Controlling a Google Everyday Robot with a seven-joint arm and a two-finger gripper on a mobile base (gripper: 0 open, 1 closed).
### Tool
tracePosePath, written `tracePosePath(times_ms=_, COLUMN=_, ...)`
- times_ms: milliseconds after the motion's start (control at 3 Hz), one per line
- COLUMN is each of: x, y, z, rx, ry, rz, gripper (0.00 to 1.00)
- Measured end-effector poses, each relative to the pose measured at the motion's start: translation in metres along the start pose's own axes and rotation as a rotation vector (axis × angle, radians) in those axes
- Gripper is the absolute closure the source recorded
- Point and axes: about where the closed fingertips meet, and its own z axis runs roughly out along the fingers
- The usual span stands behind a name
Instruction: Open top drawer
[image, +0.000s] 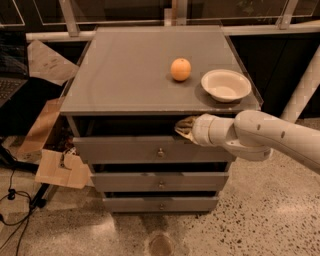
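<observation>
We have one arm, and the pull turns on one relation. The gripper (184, 128) sits in the dark gap under the cabinet's overhanging top, right at the upper edge of the top drawer (125, 149). This drawer is the long flat grey panel front, uppermost of three, with a small round metal knob (160, 152) at its centre. The drawer front lies just below the jaws. Its long axis runs left to right across the cabinet, and the knob is down and to the left of the gripper, near but not touching. We judge the front must travel outward, toward the camera, so a pull squarely across that long axis looks like the right one.

The white, rounded arm (260, 136) comes in from the right edge, slopes gently up to the left, and ends in a wrist that points leftward, roughly level with the gap. The gripper's tip is a small tan shape against the shadow, and the jaws are pressed together, but we cannot tell whether they are hooked on the panel's lip.

On the grey surface (120, 75) above, a round orange fruit (180, 69) and a shallow white bowl (226, 85) stand near the right front corner. Both could shift if the cabinet is jolted.
</observation>
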Motion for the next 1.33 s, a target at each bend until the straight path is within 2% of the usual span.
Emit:
tracePosePath(times_ms=333, x=0.035, y=-0.007, z=-0.017, rx=0.006, ry=0.056, rz=0.012, gripper=1.0)
tracePosePath(times_ms=667, x=0.035, y=-0.007, z=-0.017, rx=0.007, ry=0.057, rz=0.012, gripper=1.0)
tracePosePath(times_ms=1000, x=0.039, y=-0.003, z=-0.006, rx=0.031, ry=0.078, rz=0.048, gripper=1.0)
tracePosePath(times_ms=1333, x=0.042, y=0.002, z=0.001, rx=0.028, ry=0.096, rz=0.062, gripper=1.0)
